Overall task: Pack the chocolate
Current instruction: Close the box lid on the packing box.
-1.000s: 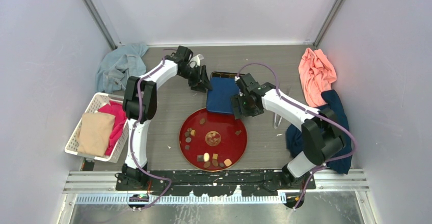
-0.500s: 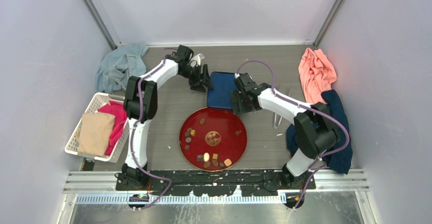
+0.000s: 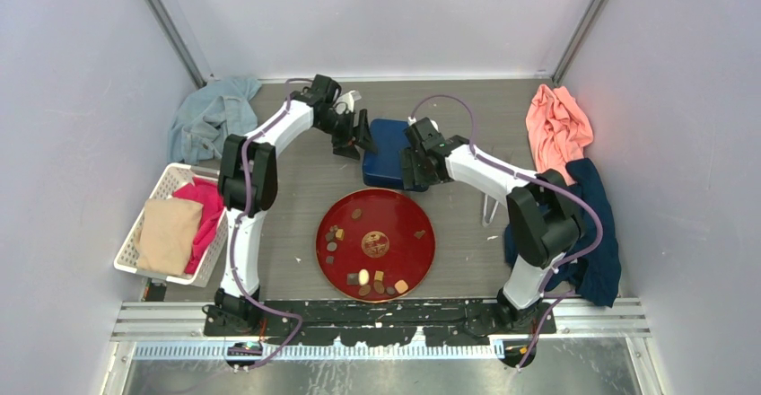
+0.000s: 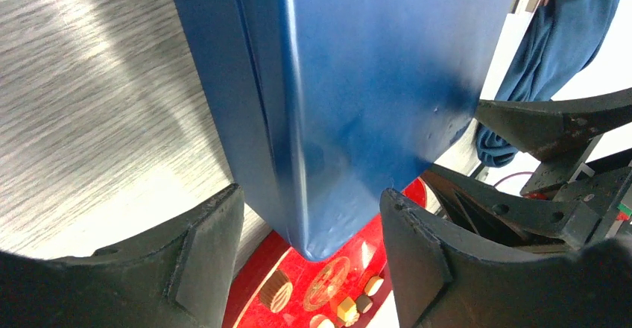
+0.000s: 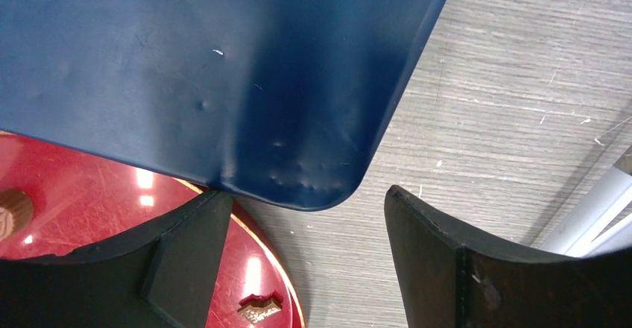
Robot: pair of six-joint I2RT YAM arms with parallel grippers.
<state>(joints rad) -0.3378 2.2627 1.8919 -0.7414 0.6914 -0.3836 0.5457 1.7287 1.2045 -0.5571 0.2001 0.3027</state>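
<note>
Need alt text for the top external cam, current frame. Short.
Two white-and-black robot arms reach in from the near edge, the left gripper and right gripper flanking a dark blue rectangular box. Just nearer sits a round red plate scattered with small brown, tan and cream chocolate pieces; crumpled cloths and a white plastic basket line the sides.

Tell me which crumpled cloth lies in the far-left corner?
The pale blue cloth. The salmon cloth and navy cloth lie right; pink cloth and tan cloth fill the white basket.
</note>
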